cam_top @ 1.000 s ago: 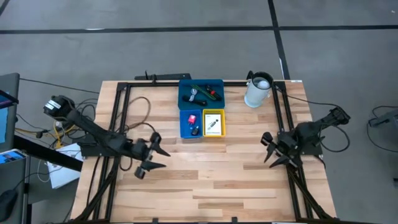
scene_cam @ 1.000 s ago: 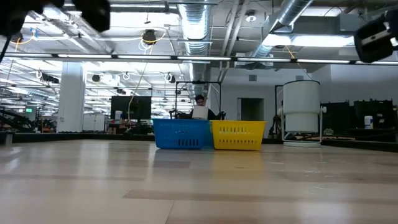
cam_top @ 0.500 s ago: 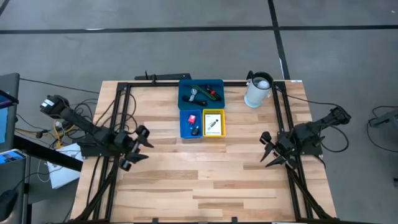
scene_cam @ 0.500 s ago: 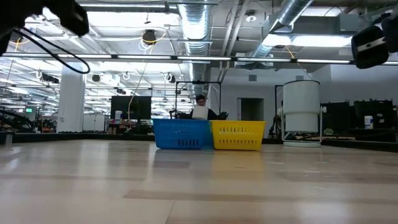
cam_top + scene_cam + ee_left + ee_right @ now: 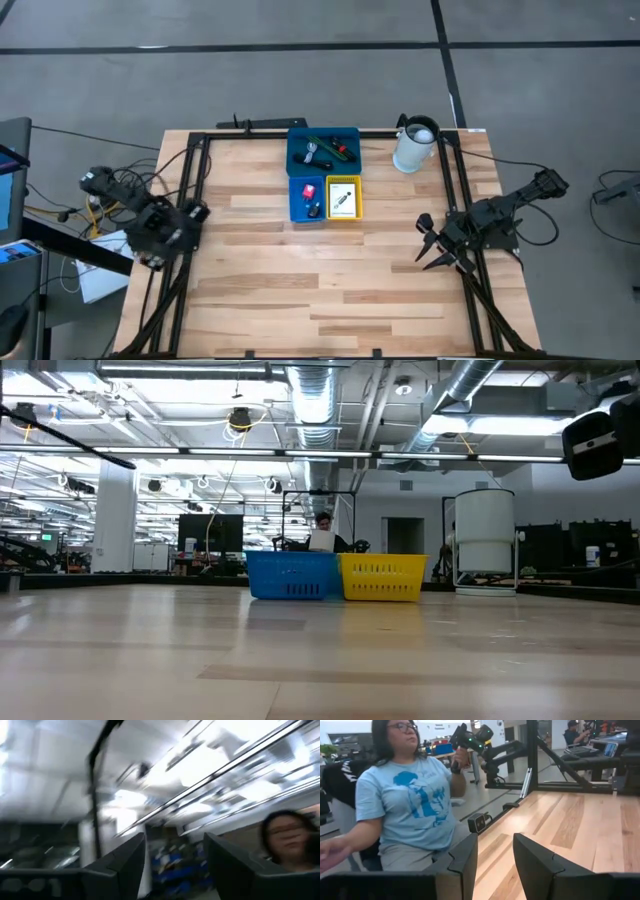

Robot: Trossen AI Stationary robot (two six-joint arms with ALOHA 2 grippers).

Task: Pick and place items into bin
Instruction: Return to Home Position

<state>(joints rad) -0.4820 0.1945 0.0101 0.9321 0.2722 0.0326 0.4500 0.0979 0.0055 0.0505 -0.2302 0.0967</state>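
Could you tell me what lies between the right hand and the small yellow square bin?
Nothing: in the high view only bare wooden tabletop separates the right hand from the small yellow square plastic bin.

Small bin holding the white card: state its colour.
Yellow bin, best seen in the high view.

On the table (image 5: 330, 290), at far centre, stands the wide tray (image 5: 296, 160). Directly before it, side by side and touching, sit the left bin (image 5: 296, 205) and the right bin (image 5: 343, 218). A block (image 5: 309, 190) lies in the left bin, a card (image 5: 343, 198) in the right bin. A pitcher (image 5: 414, 146) stands right of the tray.
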